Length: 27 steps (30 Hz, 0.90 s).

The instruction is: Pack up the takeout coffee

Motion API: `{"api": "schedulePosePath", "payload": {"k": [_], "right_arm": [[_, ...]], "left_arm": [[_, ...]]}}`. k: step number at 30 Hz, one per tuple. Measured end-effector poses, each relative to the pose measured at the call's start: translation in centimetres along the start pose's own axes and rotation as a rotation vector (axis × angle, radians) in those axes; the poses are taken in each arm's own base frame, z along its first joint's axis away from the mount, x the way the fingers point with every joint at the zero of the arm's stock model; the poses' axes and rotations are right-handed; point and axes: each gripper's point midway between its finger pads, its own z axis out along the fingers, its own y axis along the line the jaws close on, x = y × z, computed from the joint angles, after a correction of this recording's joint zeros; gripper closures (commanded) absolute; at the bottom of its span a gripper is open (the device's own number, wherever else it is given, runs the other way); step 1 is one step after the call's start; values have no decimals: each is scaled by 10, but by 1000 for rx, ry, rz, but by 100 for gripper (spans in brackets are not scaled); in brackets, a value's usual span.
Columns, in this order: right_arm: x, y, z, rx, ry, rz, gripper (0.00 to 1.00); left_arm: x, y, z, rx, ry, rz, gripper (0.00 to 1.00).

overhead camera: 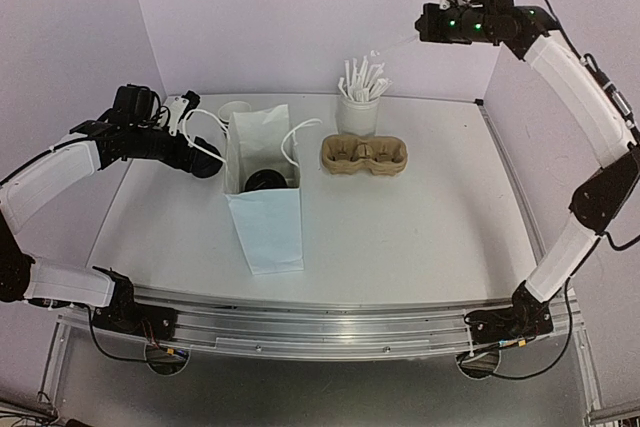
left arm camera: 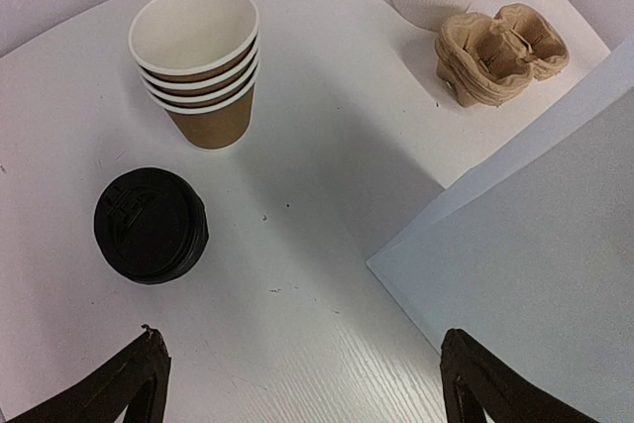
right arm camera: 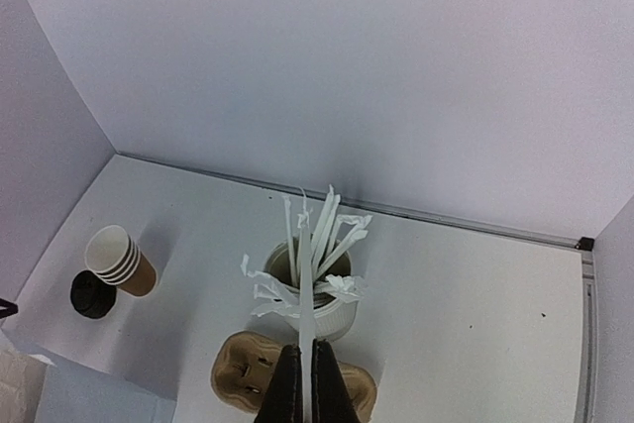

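A stack of brown paper cups with white rims stands on the table, with a stack of black lids beside it. The tan pulp carrier lies right of the white bag and also shows in the left wrist view. My left gripper is open and empty, low over the table between the lids and the bag. My right gripper is raised high above the carrier and shut on a white stick. The cups and lids show far left there.
The white handled paper bag stands open at centre left, with something round and dark inside. A white cup of white sticks stands behind the carrier. Walls close the back and sides.
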Motion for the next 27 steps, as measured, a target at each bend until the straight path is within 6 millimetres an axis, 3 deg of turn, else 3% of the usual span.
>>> {"api": "schedulePosePath", "payload": {"k": [4,9,13,16,22,27], "right_arm": [[-18,19,-31,-119,-46,-11,100],[-25,78,-72,-463,-43,-13,100],[-8,134,-99,-721,29,-37,100],[13,164,-114,-845,111,-59,100],[55,206,-117,-927,303,-126,100],[92,213,-96,-863,460,-167,100]], "left_arm": [[1,0,0,1,5,-1,5],[2,0,0,2,7,1,5],[1,-2,0,9,5,2,6],[1,-3,0,14,4,3,6],[-1,-3,-3,15,-5,6,6],[-2,-4,-5,15,-12,7,6]]}}
